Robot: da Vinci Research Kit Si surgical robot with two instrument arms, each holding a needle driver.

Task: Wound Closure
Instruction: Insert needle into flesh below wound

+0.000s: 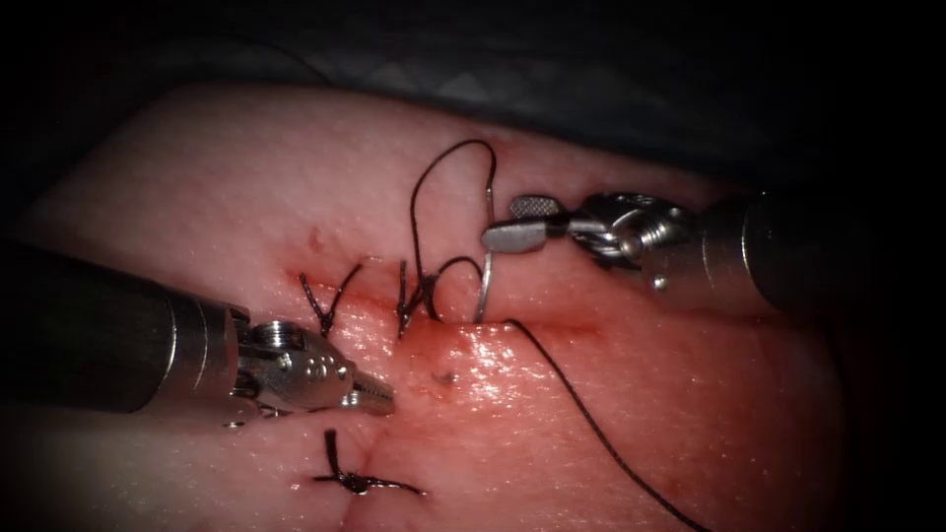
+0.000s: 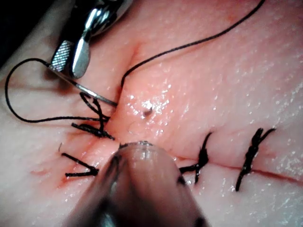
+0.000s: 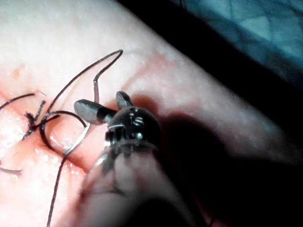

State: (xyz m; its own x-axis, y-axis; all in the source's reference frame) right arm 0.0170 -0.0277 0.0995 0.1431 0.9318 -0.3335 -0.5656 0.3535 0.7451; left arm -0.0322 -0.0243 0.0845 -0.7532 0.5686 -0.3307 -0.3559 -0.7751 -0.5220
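At the left of the endoscope view, the left end effector [image 1: 379, 397] lies low over the tissue [image 1: 690, 394], its jaws closed together and holding nothing, its tip just left of the wet red fluid [image 1: 473, 360] pooled along the cut [image 1: 552, 330]. Around it sit finished knotted stitches: one [image 1: 330, 300] above the tool, one [image 1: 355, 481] below it, and a third [image 1: 409, 300] nearer the middle.

Right of that third stitch, the curved needle [image 1: 485, 271] stands nearly upright with its lower end in the tissue at the cut's upper edge. The black thread [image 1: 434, 187] arcs up from the needle's top end, loops down toward the knot, and a second run trails off down and to the right across the tissue.

Further right, the right end effector [image 1: 512, 222] has its jaws parted, with the needle's upper shaft between them; whether either pad actually touches it I cannot tell.

The risks, as I judge them: the unclamped needle could tip or rotate in the tissue, and the slack loop lying close to the jaws could get caught in a grasp, snagging or fraying the thread.
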